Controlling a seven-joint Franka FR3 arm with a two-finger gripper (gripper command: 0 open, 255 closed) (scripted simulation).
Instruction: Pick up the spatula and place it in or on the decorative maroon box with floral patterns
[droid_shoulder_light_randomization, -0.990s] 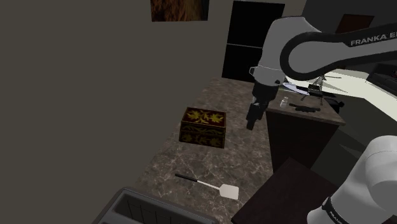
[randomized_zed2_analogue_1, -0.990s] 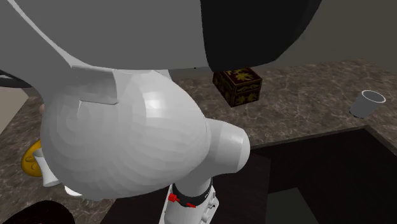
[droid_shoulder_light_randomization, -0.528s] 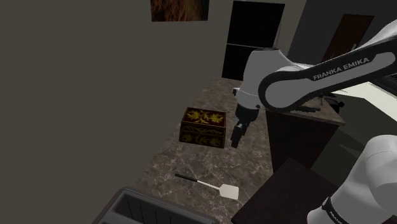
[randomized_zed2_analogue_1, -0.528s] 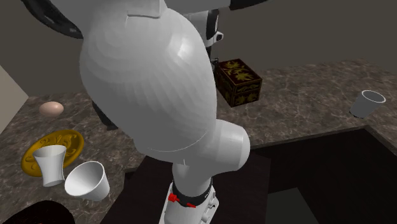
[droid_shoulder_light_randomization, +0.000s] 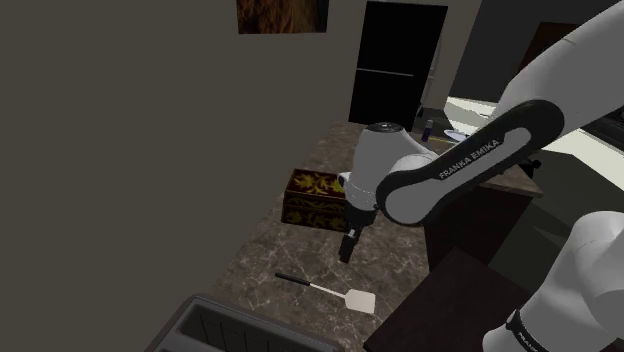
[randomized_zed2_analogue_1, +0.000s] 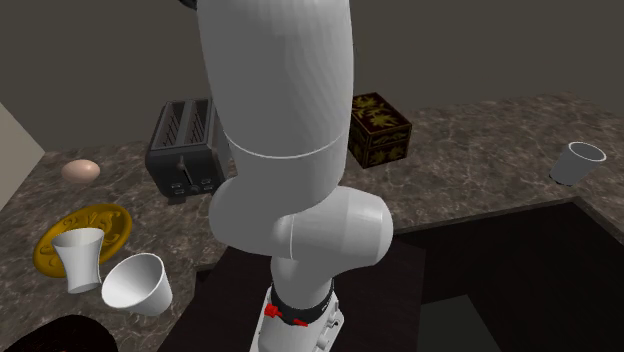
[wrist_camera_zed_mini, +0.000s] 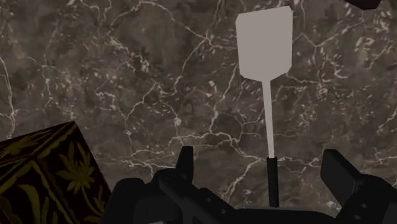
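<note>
At the shoulder view's lower left you see the slotted top of a grey toaster on the dark marbled countertop. Further right stands the decorative box, dark with gold flower patterns. In front of it, nearer the camera and apart from it, the spatula lies flat on the counter. Its black handle points to that view's left and its pale square blade to the right. The gripper hangs above the counter between box and spatula, pointing down, on the white arm that reaches in from the right. In the second exterior view, from left to right, you have a brown egg, a yellow plate, a white cup at the plate's near edge, and a white bowl tipped on its side just beside the cup. Then come the toaster, the arm, the box partly behind it, and a second white cup well apart at the right. In the wrist view, the gripper has its fingers spread apart, clasping nothing. A corner of the box shows beside one finger. The spatula lies on the counter beyond, with its handle in line with the gap and its blade away from the hand.
</note>
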